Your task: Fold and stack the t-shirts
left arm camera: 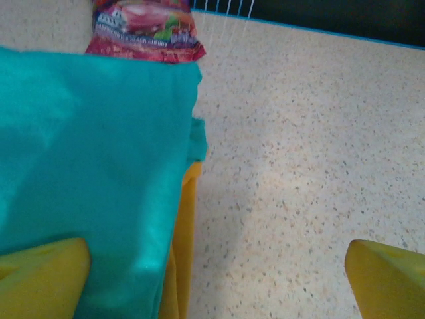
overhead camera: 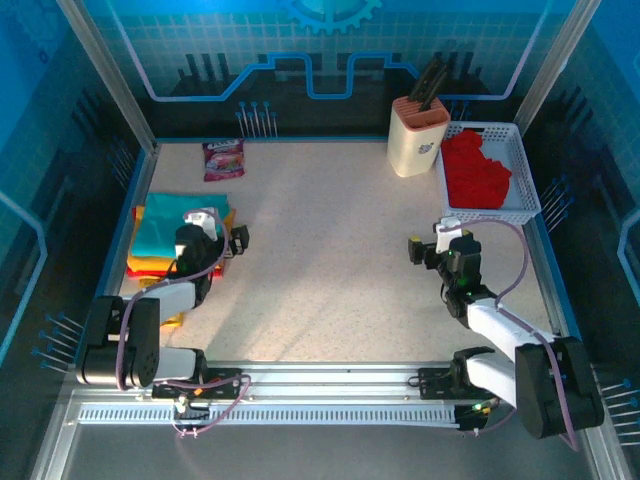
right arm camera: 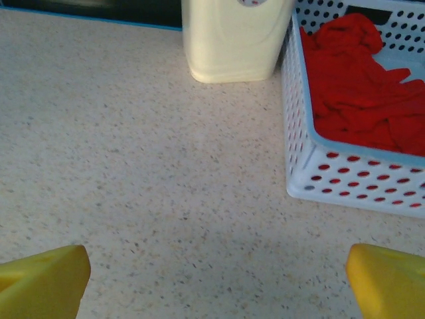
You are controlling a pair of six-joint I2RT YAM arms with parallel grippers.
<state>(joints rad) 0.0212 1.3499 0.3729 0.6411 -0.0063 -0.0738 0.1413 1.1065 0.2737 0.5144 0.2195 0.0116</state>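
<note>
- Two pincers are mine, and both stand wide apart with nothing between the fingers.
- My left pincer (overhead camera: 238,242) hangs low at the right edge of the folded stack on the left side of the table (overhead camera: 330,290). From its wrist, one yellow fingertip (left arm camera: 40,279) is over teal cloth and the other over bare tabletop.
- The teal t-shirt (overhead camera: 170,225) lies folded flat on top of that stack. A yellow t-shirt (left arm camera: 186,232) peeks out beneath its right edge, and a red-orange edge shows lower down on the near side.
- A pink snack packet (overhead camera: 222,158) lies just beyond the stack, right at the teal cloth's far edge.
- My right pincer (overhead camera: 432,240) hovers over bare table, near the front left corner of the white basket (overhead camera: 527,180).
- The red t-shirt (overhead camera: 475,170) lies crumpled and unfolded inside that basket.
- A cream knife block (overhead camera: 417,135) stands upright just left of the basket, at the back.
</note>
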